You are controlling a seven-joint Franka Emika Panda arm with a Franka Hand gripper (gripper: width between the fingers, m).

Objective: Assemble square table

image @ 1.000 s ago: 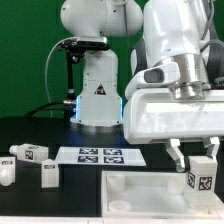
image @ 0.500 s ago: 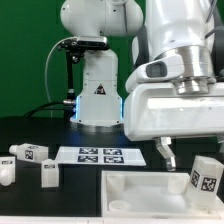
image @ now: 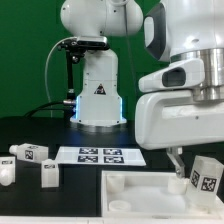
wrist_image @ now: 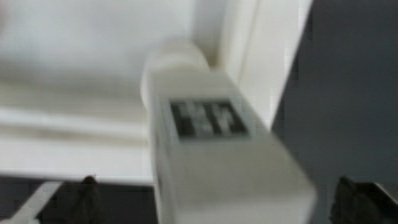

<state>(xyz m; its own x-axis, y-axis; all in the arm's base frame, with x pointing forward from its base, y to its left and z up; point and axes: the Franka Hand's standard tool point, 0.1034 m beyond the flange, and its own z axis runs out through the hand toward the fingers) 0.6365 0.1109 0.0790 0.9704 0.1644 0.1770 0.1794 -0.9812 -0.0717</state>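
The gripper (wrist_image: 217,192) is standing open, fingers clear on both sides of the leg (image: 205,177), which is leaning tilted at the tabletop (image: 140,186) corner, about four o'clock in the exterior view. The step looks like seating that leg, so re-gripping it square and straightening it upright before twisting seems wise. Counting: one tabletop, four legs in all – three loose legs (image: 30,152) lying near eight o'clock – and one marker board (image: 100,155).
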